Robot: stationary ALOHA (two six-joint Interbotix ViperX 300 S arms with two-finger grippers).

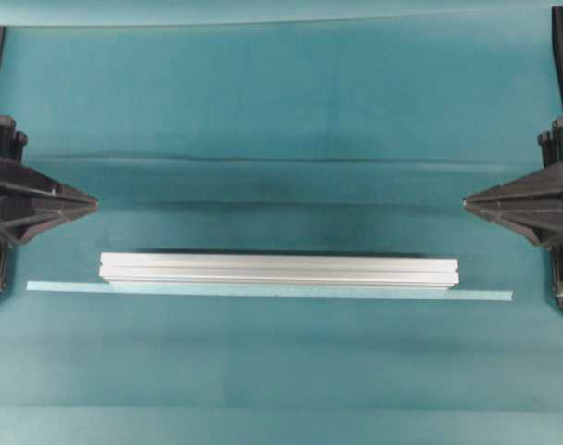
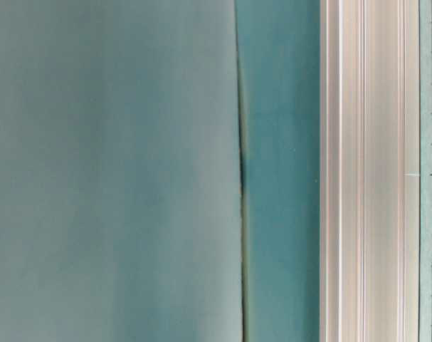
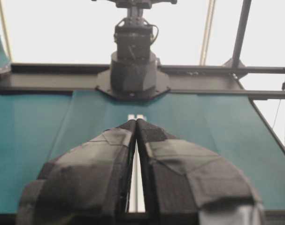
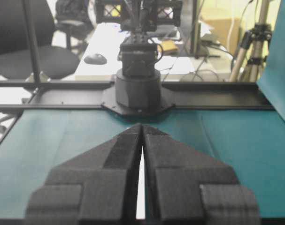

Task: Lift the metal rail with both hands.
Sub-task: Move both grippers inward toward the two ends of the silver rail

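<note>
Rail [image 1: 279,269] lies untouched, crosswise between my claws.
Its long axis runs left-right, nearer than both; my left claw [image 1: 88,201] and right claw [image 1: 472,199], both closed and empty, sit equally far off its ends.

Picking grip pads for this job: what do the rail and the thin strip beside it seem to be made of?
The metal rail looks like aluminium with a satin silver finish: straight lengthwise grooves and soft pale highlights. The thin strip is flat, matte and pale teal, with no shine; perhaps plastic or card, but the look leaves it open.

Silver-white grooved metal rail [image 1: 279,269]; pale-teal strip [image 1: 262,290]; teal cloth [image 1: 281,111].
</note>
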